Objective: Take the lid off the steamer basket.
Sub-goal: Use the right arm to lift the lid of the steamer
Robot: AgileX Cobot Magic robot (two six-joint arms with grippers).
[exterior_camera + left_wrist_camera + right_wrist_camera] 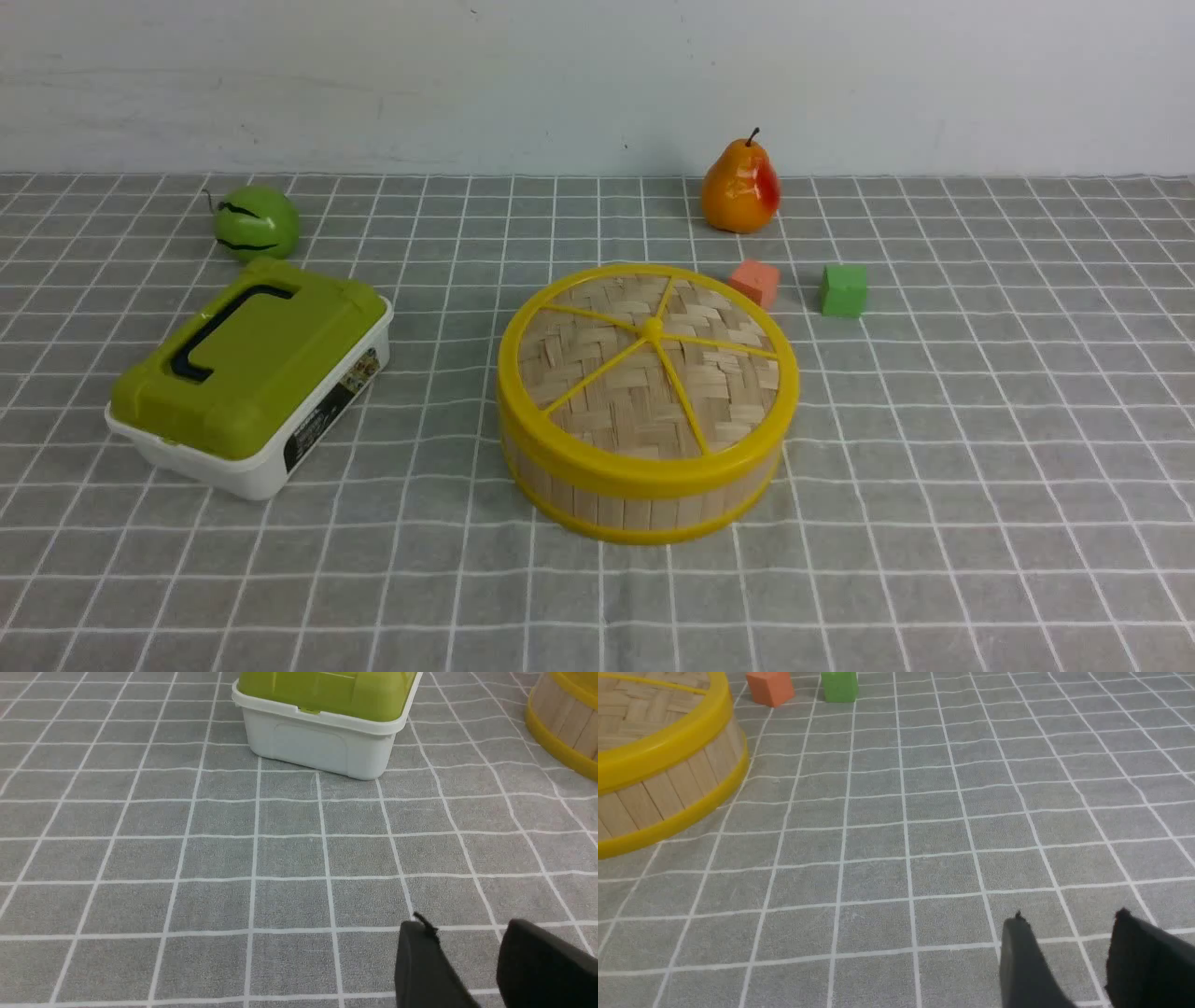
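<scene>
In the front view the steamer basket (644, 499) stands about in the middle of the worktop (980, 467). The lid (649, 364) lies flat on top of it, closing it, its yellow rim sitting on the basket's upper rim. Just beyond the basket, toward the far edge, lie an orange cube (755, 282) and a green cube (844, 290). A pear (740, 189) stands upright close to the far edge. On the left side lies a white box with a green top (250, 378), and behind it, near the far edge, a green ball with dark stripes (256, 222). No arm shows here.

In the left wrist view the left fingers (425, 966) stand apart above bare cloth with nothing between them. The white box is ahead of them, and a piece of the basket's wall shows at the side.

In the right wrist view the right fingers (1024, 966) are likewise spread and empty, well apart from the basket, which still wears its lid. Both cubes lie beyond it.
</scene>
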